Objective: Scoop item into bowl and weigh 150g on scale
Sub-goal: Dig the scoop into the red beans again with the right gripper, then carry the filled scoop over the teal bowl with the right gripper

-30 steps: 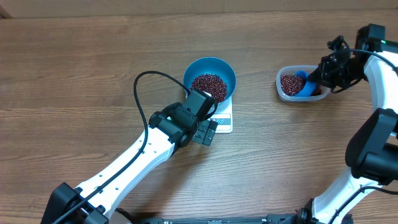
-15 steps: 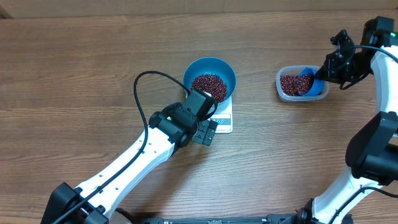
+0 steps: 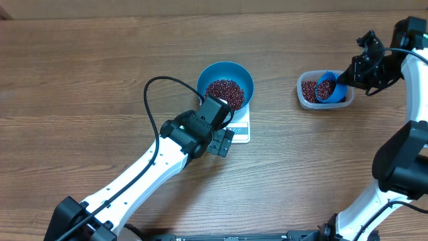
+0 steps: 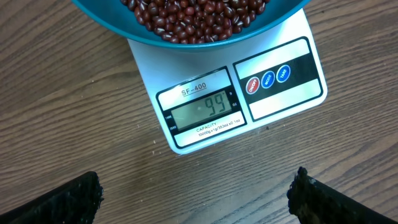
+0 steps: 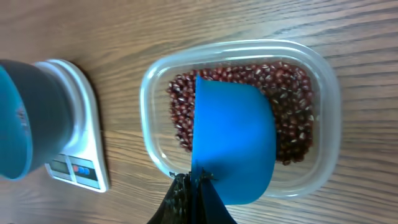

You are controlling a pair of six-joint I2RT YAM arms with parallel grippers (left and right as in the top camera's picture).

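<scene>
The blue bowl [image 3: 247,80] stands on the white scale [image 3: 241,132] and holds a heap of red-brown beans [image 3: 225,92]. My left gripper [image 3: 221,142] hangs open just in front of the scale, with nothing between its fingers. In the left wrist view the scale [image 4: 273,106] shows 99 under the bowl [image 4: 118,28]. My left gripper [image 4: 196,196] is over bare wood there. My right gripper [image 3: 344,79] is shut on the handle of a small blue scoop [image 3: 327,87], which is down in the clear tub [image 3: 302,99] of beans. The right wrist view shows the scoop's underside [image 5: 233,146], the gripper [image 5: 196,183] and the tub's beans [image 5: 292,118].
The clear tub [image 5: 146,106] sits at the far right of the wooden table, right of the scale [image 5: 81,143] and bowl [image 5: 18,124]. The left arm's black cable [image 3: 150,100] loops over the table left of the bowl.
My right gripper has barely moved; the scoop is still down in the tub and now holds beans. The left arm has not moved.
</scene>
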